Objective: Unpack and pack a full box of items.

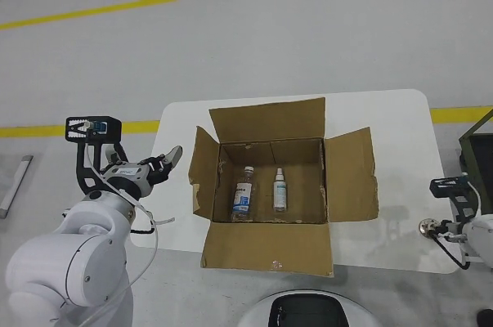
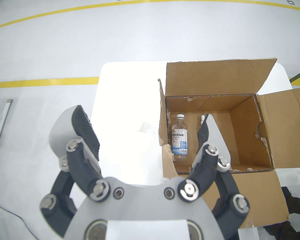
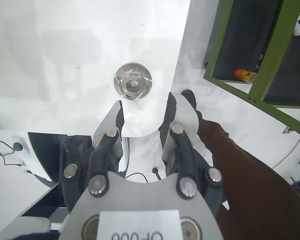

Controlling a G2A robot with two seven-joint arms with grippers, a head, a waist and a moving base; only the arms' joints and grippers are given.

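The white table [image 1: 393,123] carries an open cardboard box [image 1: 266,249] at its middle, all four flaps folded outward. The box looks partly packed, so the step in hand is probably picking up the metal flange with the right gripper to pack it. The left gripper [image 2: 142,116] hangs past the table's left edge with its fingers spread wide and nothing between them, to the left of the box's left flap. The right gripper [image 3: 145,103] is over the near right corner of the table, also parted and empty, with a round metal flange [image 3: 132,81] on the tabletop just beyond its tips. On the box floor lie a clear bottle with a blue label [image 1: 243,194] on the left and a smaller white spray bottle [image 1: 280,190] to its right, close but apart, caps pointing to the far side. The left arm is the better placed for the clear bottle, should that have to come out again. It should rise over the torn left wall rather than brush it, then come straight down. The fingers should straddle the labelled body across its width, since a round bottle may roll if nudged from one side. It should also keep clear of the spray bottle, lift clear of the rim, and set the bottle on the bare table left of the box.
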